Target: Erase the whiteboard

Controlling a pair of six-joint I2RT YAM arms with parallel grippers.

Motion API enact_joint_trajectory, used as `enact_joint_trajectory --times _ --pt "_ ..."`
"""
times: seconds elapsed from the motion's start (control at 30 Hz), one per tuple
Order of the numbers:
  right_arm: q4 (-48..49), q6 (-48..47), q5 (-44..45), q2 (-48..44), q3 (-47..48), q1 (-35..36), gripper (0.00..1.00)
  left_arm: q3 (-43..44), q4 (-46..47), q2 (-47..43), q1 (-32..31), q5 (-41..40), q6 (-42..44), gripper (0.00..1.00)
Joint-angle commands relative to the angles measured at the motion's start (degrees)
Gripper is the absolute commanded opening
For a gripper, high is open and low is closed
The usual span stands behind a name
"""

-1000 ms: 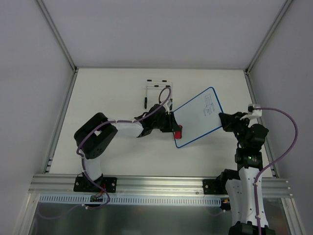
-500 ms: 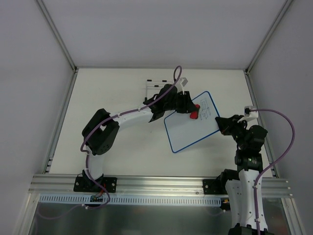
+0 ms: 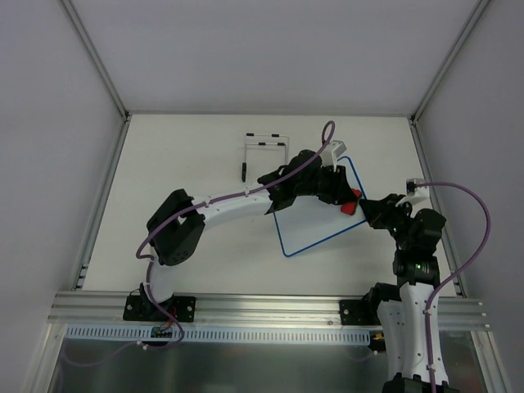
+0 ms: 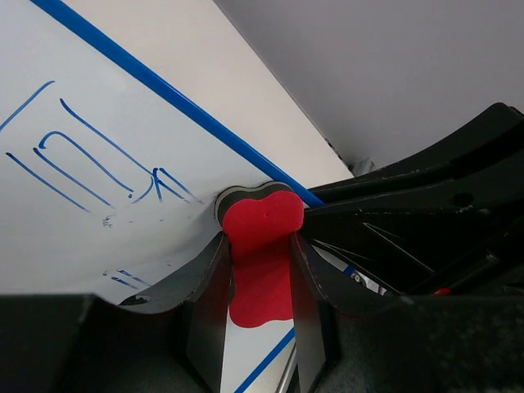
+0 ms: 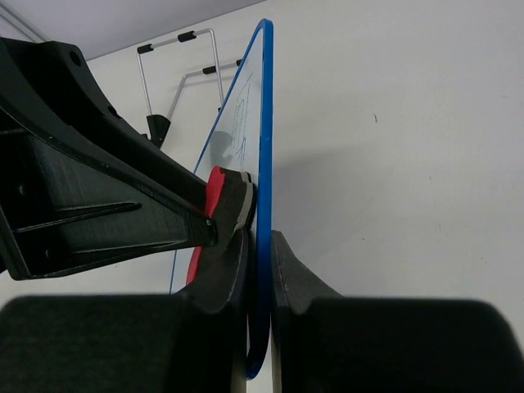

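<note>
Two pincers are engaged. The right pincer [image 5: 260, 246] is shut on the whiteboard [image 3: 307, 221] edge, holding it tilted just right of the wire stand [image 3: 264, 147]. The left pincer [image 3: 348, 201], part closed, grips the red eraser [image 4: 258, 225]. The eraser has swept away from the stand, yet blue sketches [image 4: 82, 155] remain, so erasing appears unfinished.

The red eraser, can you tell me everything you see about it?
The small red bone-shaped eraser looks like foam, with a dark felt-like layer underneath. The left arm's fingers pinch its narrow middle. Its dark side presses flat on the white board with a thin blue frame, close to the frame's edge, beside blue pen marks.
</note>
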Motion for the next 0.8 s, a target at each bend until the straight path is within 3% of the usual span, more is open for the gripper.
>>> enact_joint_trajectory --times 0.0,0.47,0.77 --pt "0.3 -4.95 -5.13 -0.06 0.89 1.24 0.0 -0.53 -1.82 1.01 -0.49 -0.59 1.25 0.0" --pt "0.22 -5.22 -4.87 -0.5 1.15 1.24 0.0 -12.21 -2.35 -2.69 6.63 -8.43 -1.03 0.0" --pt "0.22 -5.31 -5.04 -0.5 1.32 1.41 0.0 -11.18 -2.62 -1.81 7.25 -9.58 -0.16 0.0"
